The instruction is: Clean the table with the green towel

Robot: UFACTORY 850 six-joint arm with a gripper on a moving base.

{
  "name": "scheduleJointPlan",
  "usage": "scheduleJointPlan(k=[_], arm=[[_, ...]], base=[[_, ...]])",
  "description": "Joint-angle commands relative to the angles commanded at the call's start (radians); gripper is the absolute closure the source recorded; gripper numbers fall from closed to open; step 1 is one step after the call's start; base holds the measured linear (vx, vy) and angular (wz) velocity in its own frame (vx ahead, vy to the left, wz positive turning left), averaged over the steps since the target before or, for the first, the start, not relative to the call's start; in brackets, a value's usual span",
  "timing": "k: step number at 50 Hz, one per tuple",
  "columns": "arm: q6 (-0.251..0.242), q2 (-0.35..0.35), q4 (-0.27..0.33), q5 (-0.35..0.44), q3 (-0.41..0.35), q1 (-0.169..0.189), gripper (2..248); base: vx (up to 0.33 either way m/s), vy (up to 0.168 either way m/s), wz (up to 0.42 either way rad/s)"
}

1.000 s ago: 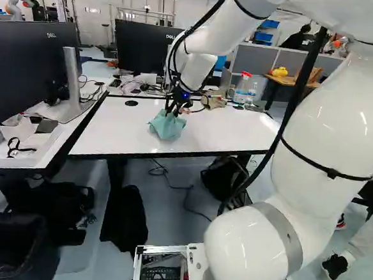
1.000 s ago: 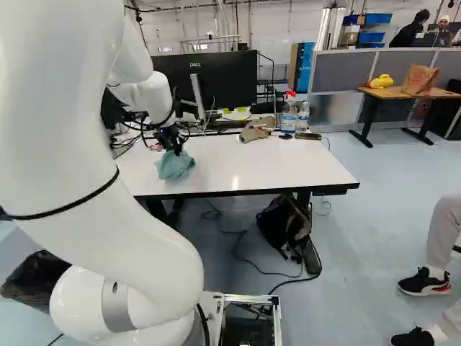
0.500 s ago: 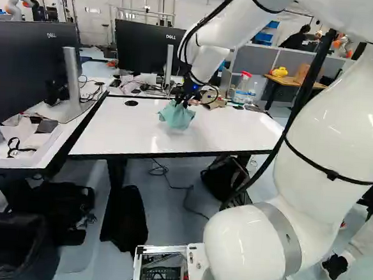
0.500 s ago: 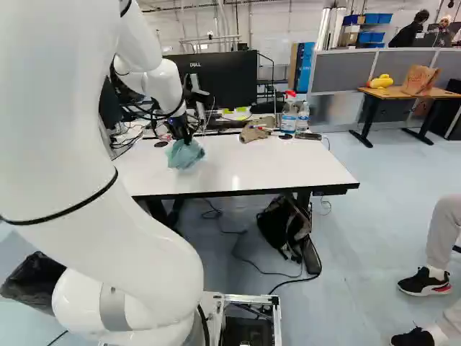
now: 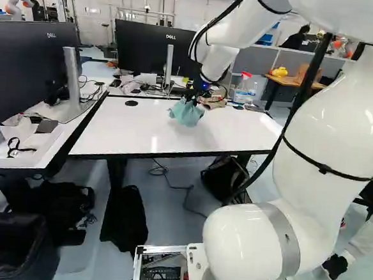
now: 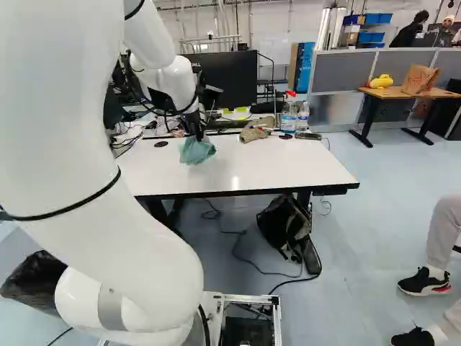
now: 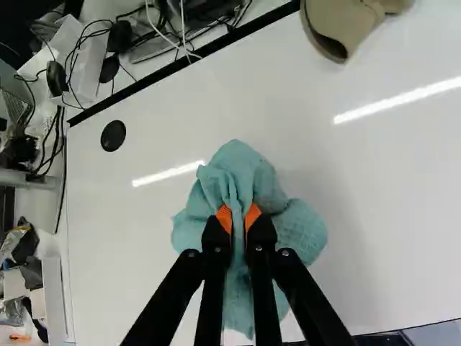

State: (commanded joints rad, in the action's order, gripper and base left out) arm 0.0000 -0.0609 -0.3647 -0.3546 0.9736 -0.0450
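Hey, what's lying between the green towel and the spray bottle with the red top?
A tan cloth item, perhaps a cap, lies between the green towel and the spray bottle, seen in the right base view.

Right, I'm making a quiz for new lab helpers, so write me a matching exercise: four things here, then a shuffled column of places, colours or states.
1. towel
2. backpack
3. paper bag
4. spray bottle

A. on the wooden desk
B. topped in red
C. gripped between the fingers
D. under the white table

Pairs: 1-C; 2-D; 3-A; 4-B
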Motion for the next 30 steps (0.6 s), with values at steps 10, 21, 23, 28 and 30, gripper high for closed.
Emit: scheduleJointPlan(k=[10, 21, 23, 28, 30], arm=[[0.000, -0.015, 0.000, 0.000, 0.016, 0.034, 209], [0.000, -0.036, 0.000, 0.000, 0.038, 0.071, 209], [0.000, -0.041, 0.000, 0.000, 0.043, 0.078, 209], [0.000, -0.052, 0.000, 0.000, 0.055, 0.095, 209], [0.000, -0.056, 0.000, 0.000, 0.060, 0.101, 209]], base=[[0.000, 0.000, 0.000], [0.000, 0.000, 0.000], [0.000, 0.000, 0.000], [0.000, 0.000, 0.000], [0.000, 0.000, 0.000]])
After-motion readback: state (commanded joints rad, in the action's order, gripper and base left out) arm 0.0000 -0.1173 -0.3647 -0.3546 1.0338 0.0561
